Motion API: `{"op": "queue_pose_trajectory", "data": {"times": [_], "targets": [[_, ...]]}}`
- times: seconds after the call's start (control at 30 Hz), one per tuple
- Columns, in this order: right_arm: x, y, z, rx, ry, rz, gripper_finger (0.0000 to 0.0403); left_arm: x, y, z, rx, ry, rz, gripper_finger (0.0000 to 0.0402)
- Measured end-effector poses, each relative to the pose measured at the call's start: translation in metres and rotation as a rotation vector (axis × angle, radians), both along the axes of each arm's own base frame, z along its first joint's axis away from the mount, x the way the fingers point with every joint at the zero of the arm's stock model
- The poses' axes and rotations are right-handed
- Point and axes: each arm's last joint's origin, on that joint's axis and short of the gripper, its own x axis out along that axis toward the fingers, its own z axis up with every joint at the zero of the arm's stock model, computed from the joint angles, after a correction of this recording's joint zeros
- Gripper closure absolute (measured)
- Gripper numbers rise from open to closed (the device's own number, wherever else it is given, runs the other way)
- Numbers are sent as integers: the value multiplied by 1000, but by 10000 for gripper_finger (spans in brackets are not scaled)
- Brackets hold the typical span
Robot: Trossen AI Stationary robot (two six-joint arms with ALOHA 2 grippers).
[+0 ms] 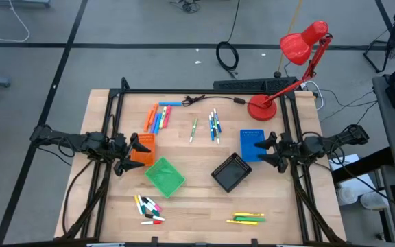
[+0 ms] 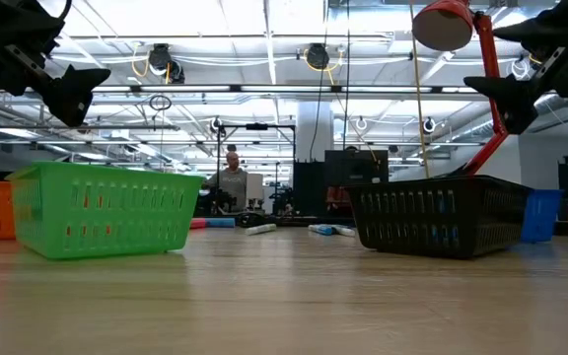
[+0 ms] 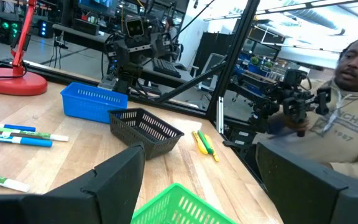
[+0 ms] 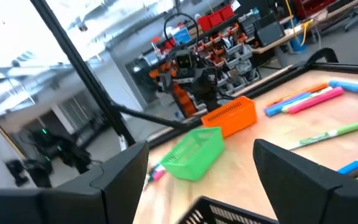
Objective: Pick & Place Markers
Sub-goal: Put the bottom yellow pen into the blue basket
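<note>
In the high view, the left gripper (image 1: 130, 152) is seen at the left of the table, over the orange tray (image 1: 142, 149), with its fingers spread wide and nothing between them. The right gripper (image 1: 269, 149) is placed at the right, over the near edge of the blue tray (image 1: 252, 143), likewise spread wide and empty. In the low view both are held well above the wooden table (image 1: 204, 199).

The markers are laid out in five groups on the tabletop, none inside a tray. A chunky orange, blue and pink cluster (image 1: 159, 116) is found at upper centre-left, just above the orange tray. A single green pen (image 1: 193, 129) lies at centre, with thin blue and green pens (image 1: 214, 125) just beside it to the right. Short mixed-colour markers (image 1: 149, 209) are scattered at lower left, below the green tray (image 1: 164, 175). Yellow-green markers (image 1: 246, 218) are lined up at lower right, below the black tray (image 1: 230, 171).

A red desk lamp (image 1: 286, 68) is stood at the upper right corner. Exact marker counts cannot be made out.
</note>
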Motion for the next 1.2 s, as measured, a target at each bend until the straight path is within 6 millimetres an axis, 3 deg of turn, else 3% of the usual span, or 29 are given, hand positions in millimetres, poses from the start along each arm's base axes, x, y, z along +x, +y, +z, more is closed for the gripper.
{"op": "queue_pose_trajectory", "data": {"times": [0.27,0.63,0.77,0.87,0.97,1.1,1.2], "targets": [[-1,0,4,30,-42,10,124,0,0,0,0,0,-1,91],[-4,11,22,5,-230,326,124,0,0,0,0,0,0,92],[5,28,11,-45,-38,373,124,0,0,0,0,0,-1,91],[16,48,19,-93,86,355,124,0,0,0,0,0,0,91],[30,83,35,-166,194,393,124,0,0,0,0,0,0,92],[49,147,58,-326,338,454,124,0,0,0,0,0,0,91],[64,199,65,-468,469,464,124,0,0,0,0,0,0,91]]}}
